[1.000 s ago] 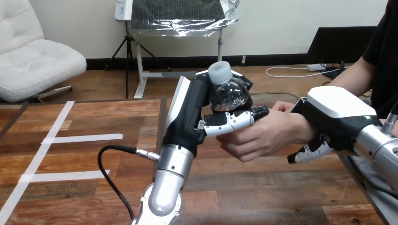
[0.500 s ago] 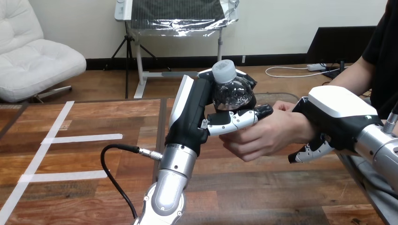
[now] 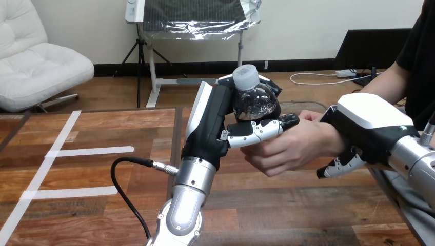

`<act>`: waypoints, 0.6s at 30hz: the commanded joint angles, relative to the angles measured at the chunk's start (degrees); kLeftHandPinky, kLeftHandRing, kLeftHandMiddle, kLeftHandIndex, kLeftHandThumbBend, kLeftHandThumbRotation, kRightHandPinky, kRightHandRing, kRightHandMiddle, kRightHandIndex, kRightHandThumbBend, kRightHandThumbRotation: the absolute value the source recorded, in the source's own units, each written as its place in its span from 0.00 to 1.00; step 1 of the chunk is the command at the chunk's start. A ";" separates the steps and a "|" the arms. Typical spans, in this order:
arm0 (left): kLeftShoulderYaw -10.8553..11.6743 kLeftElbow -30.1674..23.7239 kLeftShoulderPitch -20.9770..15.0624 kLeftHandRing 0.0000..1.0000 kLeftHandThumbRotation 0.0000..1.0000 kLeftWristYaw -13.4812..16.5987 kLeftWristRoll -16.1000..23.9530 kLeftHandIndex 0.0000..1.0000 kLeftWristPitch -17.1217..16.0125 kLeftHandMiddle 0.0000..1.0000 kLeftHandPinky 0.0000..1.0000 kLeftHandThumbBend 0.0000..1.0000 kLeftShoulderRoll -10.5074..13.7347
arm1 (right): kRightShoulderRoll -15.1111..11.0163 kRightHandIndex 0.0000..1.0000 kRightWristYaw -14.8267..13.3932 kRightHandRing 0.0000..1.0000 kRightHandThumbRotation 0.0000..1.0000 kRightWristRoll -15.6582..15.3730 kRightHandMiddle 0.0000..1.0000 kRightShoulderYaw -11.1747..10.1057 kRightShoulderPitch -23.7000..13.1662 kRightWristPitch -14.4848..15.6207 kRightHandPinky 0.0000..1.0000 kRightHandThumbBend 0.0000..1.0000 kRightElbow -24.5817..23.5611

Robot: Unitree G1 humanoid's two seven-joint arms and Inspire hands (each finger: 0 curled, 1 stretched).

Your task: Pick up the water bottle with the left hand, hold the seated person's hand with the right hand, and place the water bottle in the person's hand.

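Note:
My left hand (image 3: pixel 213 125) is raised over the table's middle, shut on a clear water bottle (image 3: pixel 253 102) with a white cap; only the bottle's top shows above my thumb. The bottle stands upright, right against the person's hand (image 3: pixel 290 148), which reaches in from the right with its fingers curled below my thumb. My right hand (image 3: pixel 369 128) lies over the person's wrist, its fingers curled down round the wrist's near side.
The wooden table (image 3: pixel 102 174) carries strips of white tape (image 3: pixel 56 148) at the left. A black cable (image 3: pixel 123 189) loops from my left forearm over the table.
My left hand has barely moved, and the bottle is still against the person's hand. My right hand and the person's wrist have stayed in place.

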 commanded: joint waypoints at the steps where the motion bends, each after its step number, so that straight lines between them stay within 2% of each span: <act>1: -1.42 -0.99 -3.26 0.42 0.00 -0.41 0.25 0.50 0.34 0.47 0.37 0.64 -3.90 | -1.16 0.47 -1.92 0.40 0.00 -1.64 0.49 -2.76 -1.86 0.35 0.31 0.82 -1.21; 4: -2.04 -1.83 -3.37 0.49 0.00 -1.76 1.07 0.57 1.84 0.55 0.41 0.68 -2.82 | -0.89 0.53 -1.89 0.46 0.00 -1.97 0.54 -2.92 -1.62 0.81 0.37 0.83 -1.43; 7: -2.98 -2.71 -3.72 0.62 0.12 -3.06 3.47 0.71 3.76 0.69 0.52 0.73 -1.17 | -0.80 0.60 -2.08 0.52 0.00 -2.32 0.60 -2.97 -1.41 0.90 0.43 0.84 -1.38; 8: -3.20 -2.89 -3.85 0.74 0.24 -3.29 4.44 0.81 4.30 0.80 0.62 0.78 -0.68 | -0.73 0.64 -2.25 0.57 0.00 -2.37 0.64 -2.95 -1.38 0.73 0.48 0.85 -1.23; 10: -3.49 -3.06 -4.03 0.81 0.32 -3.63 6.01 0.88 4.91 0.87 0.69 0.81 0.00 | -0.64 0.67 -2.63 0.60 0.00 -2.28 0.67 -3.07 -1.21 0.21 0.51 0.86 -1.00; 15: -3.45 -3.55 -3.89 0.95 0.52 -4.45 8.02 0.97 6.22 0.97 0.92 0.94 0.10 | -0.41 0.76 -3.14 0.71 0.02 -1.98 0.77 -3.46 -0.77 -0.38 0.61 0.87 -0.86; 16: -3.41 -3.66 -3.79 0.95 0.52 -4.46 8.41 0.97 6.65 0.97 0.92 0.94 0.02 | -0.36 0.76 -3.20 0.71 0.02 -1.79 0.77 -3.59 -0.64 -0.50 0.61 0.87 -0.85; 18: -3.34 -3.82 -3.66 0.97 0.59 -4.48 8.85 0.98 7.13 0.98 0.96 0.97 -0.13 | -0.29 0.79 -3.25 0.76 0.03 -1.59 0.81 -3.76 -0.48 -0.69 0.66 0.87 -0.82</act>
